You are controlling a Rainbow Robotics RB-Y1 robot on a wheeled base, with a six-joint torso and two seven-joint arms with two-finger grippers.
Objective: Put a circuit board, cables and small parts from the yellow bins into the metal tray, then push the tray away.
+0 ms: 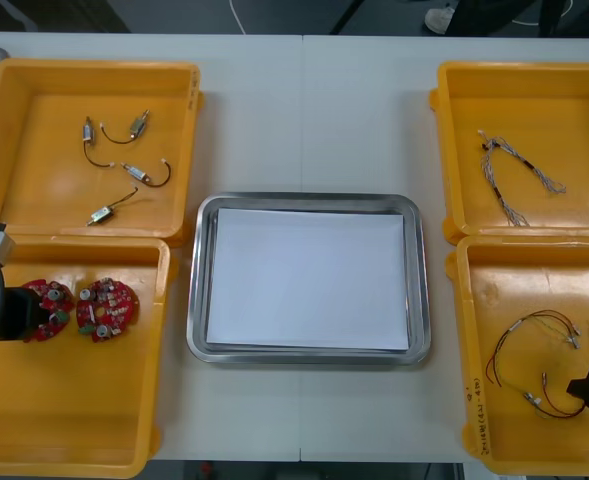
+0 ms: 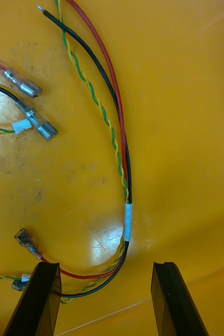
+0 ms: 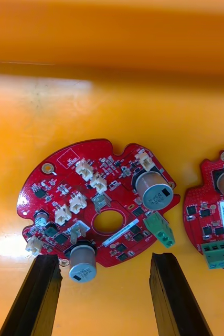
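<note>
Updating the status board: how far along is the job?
Done: nothing, the white-lined metal tray is bare. In hand: open left gripper straddles a round red circuit board; open right gripper straddles red, black and yellow-green cables. Remaining: grasping, small metal parts, pushing the tray.

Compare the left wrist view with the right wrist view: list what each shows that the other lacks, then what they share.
Left wrist view, not the right: two round red circuit boards, the nearer board just ahead of the open left gripper, the second board beside it. Right wrist view, not the left: a cable bundle with metal terminals, its bend reaching between the open right gripper fingers. Both: open black fingers over a yellow bin floor.
</note>
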